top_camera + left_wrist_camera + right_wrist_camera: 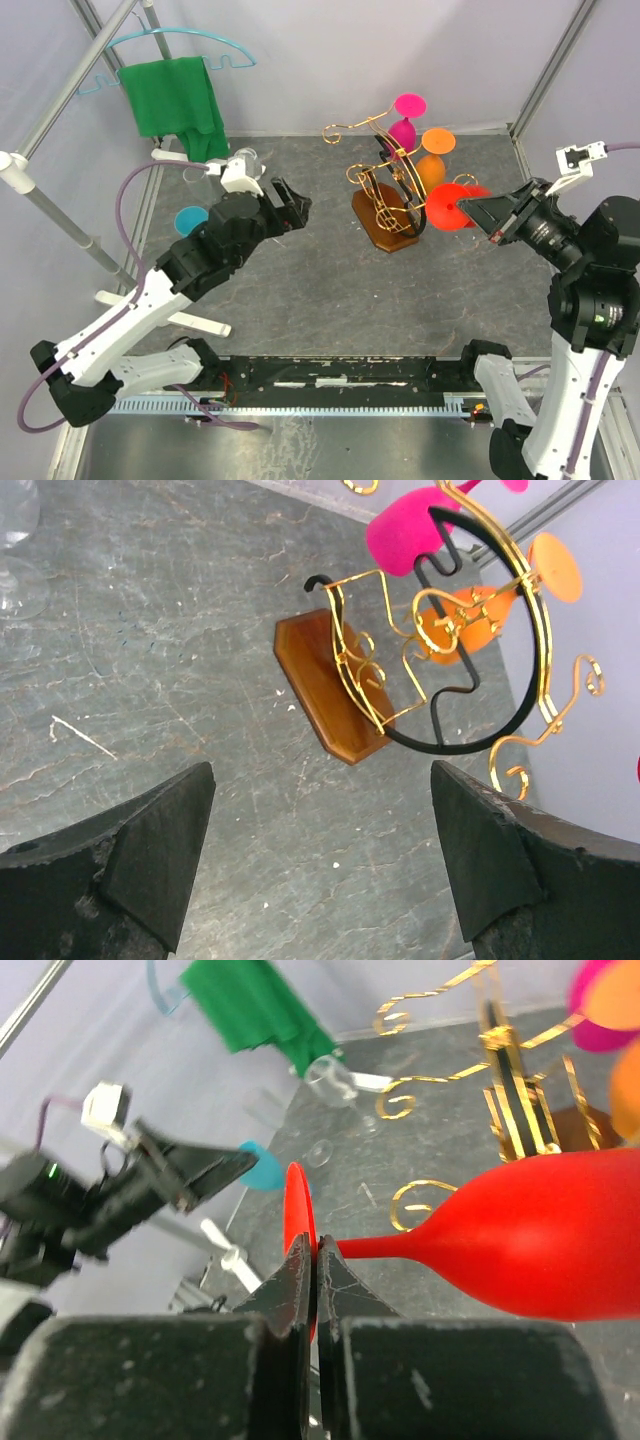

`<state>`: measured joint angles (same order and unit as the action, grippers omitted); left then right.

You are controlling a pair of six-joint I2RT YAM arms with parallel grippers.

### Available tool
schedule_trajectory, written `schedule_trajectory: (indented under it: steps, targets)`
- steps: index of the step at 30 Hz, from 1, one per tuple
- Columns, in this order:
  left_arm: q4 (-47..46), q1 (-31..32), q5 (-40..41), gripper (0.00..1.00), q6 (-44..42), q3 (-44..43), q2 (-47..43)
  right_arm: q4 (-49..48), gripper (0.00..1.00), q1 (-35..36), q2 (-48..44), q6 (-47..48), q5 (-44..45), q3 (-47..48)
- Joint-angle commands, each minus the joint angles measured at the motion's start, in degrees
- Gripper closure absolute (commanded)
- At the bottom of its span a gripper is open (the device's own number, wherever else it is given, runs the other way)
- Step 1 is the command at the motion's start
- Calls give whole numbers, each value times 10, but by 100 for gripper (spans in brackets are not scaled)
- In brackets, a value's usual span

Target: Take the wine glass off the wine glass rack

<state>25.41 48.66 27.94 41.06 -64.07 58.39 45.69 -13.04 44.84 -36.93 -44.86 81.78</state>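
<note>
The wine glass rack (385,195) stands at table centre, with curly gold wire arms, a dark upright and a brown wooden base (385,232). A pink glass (405,125) and an orange glass (433,160) hang on it. My right gripper (487,214) is shut on the foot (297,1215) of a red wine glass (452,207). It holds the glass sideways just right of the rack, bowl (550,1245) free in the air. My left gripper (292,203) is open and empty, left of the rack. Its view shows the rack (440,670) ahead, between the fingers (150,855).
A clear glass (247,160) stands behind the left gripper, with a teal disc (190,220) by the left arm. A green cloth (178,105) hangs on a turquoise hanger (180,45) at back left, on a grey pole stand (60,215). Frame posts mark the corners.
</note>
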Motion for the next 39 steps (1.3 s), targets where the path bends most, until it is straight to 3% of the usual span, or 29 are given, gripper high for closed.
schedule_trajectory:
  steps: [1,5,8,13,16,20,26,32,39]
  targets:
    - [7,-59,-84,5,-10,-57,1,-57,99,41,21,67,-99,32]
    - [6,-157,-246,4,12,-97,29,-275,99,82,4,29,-177,-27]
    - [5,-203,-316,4,28,-124,48,-339,99,108,22,52,-186,-33]
    - [0,-235,-358,4,46,-144,52,-311,99,185,90,140,-163,8]
    - [-7,-249,-376,4,60,-149,54,-246,99,257,140,219,-124,51]
    - [-29,-266,-415,4,92,-144,51,-117,99,350,212,352,-48,120]
    - [-61,-294,-493,3,137,-134,56,-27,99,500,268,520,80,172]
    - [-107,-313,-566,3,187,-122,72,-20,99,606,270,632,151,155]
    - [-132,-314,-634,3,203,-124,97,-41,99,644,274,660,152,141]
